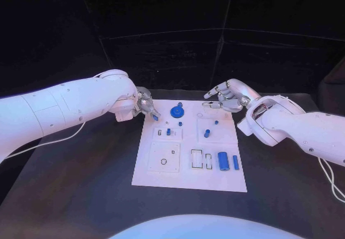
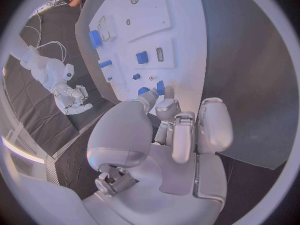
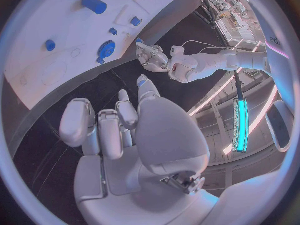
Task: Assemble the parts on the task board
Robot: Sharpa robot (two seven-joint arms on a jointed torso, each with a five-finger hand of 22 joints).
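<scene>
Task board [image 1: 188, 179] sits flat mid-table on the black table [image 1: 79, 189], long axis running away from the robot.

Left hand [image 1: 142, 107] is at the board's far left corner. Fingers curled in, pinching a small blue part [image 1: 154, 117] at the tips, right over the board edge. The left wrist view shows the same: blue piece [image 2: 160, 87] between the fingertips [image 2: 167, 105], just at the white plate's rim. Can't tell if the piece touches the board surface.

Right hand [image 1: 229, 97] is at the far right corner, hovering just off the board. Fingers apart and slightly bent, nothing in them. Right wrist view confirms an empty palm [image 3: 119, 130] over dark table next to the board's edge.

Parts on the board:
- round blue disc with knob [image 1: 177, 111], far end, centre, just beside the left hand's fingertips
- small blue peg [image 1: 168, 132] standing in the left-centre recess
- short blue cylinder [image 1: 207, 133] in the right-centre area
- two upright-lying blue bars [image 1: 224, 160] and [image 1: 236, 162] side by side near the right edge, close end
- tiny blue stub [image 1: 216, 121] near the right edge, far half; too small to identify.
</scene>
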